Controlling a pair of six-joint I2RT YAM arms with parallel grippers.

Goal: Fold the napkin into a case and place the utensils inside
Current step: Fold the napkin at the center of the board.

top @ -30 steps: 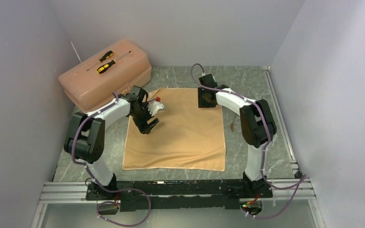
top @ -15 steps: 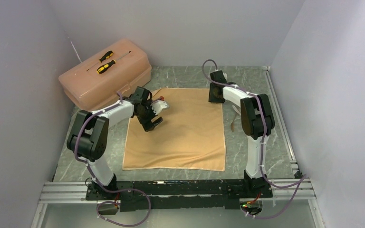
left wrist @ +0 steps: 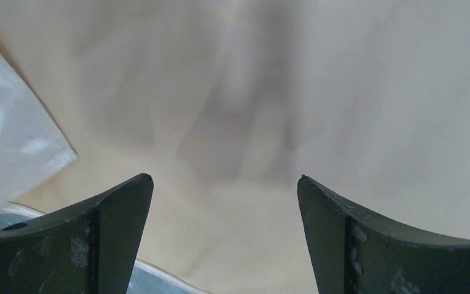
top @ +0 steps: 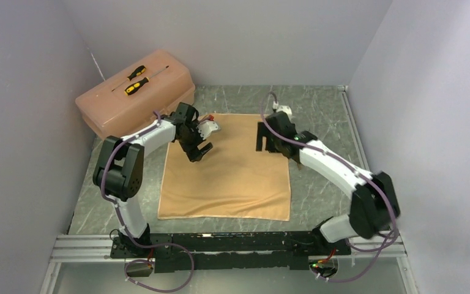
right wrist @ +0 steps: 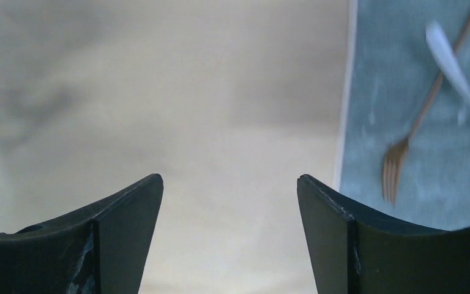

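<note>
Two yellow-and-black screwdrivers (top: 136,79) lie on the pink toolbox (top: 110,104) at far left. Just right of it, the left fingers (top: 198,151) stand open and empty over the far-left part of the napkin (top: 232,177), which is spread flat on the counter (top: 324,104). Right fingers (top: 263,138) also open, empty, above the napkin's far-right area; a fork (right wrist: 393,165) rests on bare counter just beyond the cloth's right edge.

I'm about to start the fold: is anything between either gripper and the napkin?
Nothing visible. The left gripper and right gripper hang open directly over the bare napkin, near its far edge. The fork lies off the cloth, on the table past its right edge.
</note>
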